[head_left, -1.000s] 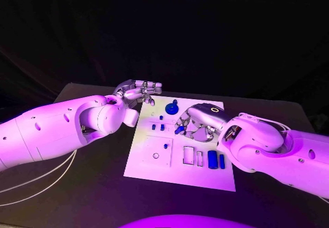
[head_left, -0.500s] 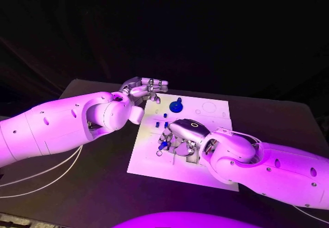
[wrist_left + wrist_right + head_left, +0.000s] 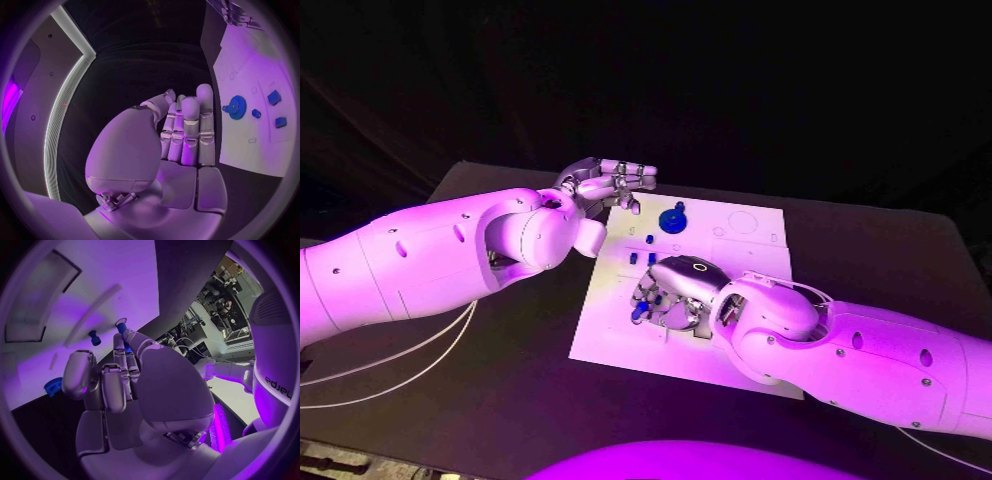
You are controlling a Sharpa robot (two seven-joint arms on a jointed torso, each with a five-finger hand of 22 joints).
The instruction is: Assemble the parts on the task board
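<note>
1. The task board point(image 3: 733, 232) is a white plate lying in the middle of the black table point(image 3: 488, 400), and it reaches from the upper centre of the head view down to the lower right.
2. The right hand point(image 3: 672, 295) is low over the middle of the board, near its left edge, with the fingers bent downward.
3. A small blue part point(image 3: 640, 311) sits at the fingertips point(image 3: 120, 340) of this hand. In the right wrist view the same blue piece is pinched between the thumb and a finger, with its end close to the white surface.
4. The left hand point(image 3: 606, 184) is raised at the upper left corner of the board, above the table. Its fingers point(image 3: 187, 131) are held out straight and lie together, and nothing is in them.
5. A blue gear point(image 3: 674, 221) stands on the upper part of the board, just to the right of the left hand.
6. Three small blue pieces point(image 3: 640, 258) stand in the board between the gear and the right hand.
7. One more blue peg point(image 3: 94, 337) stands on the board beside the right fingertips in the right wrist view.
</note>
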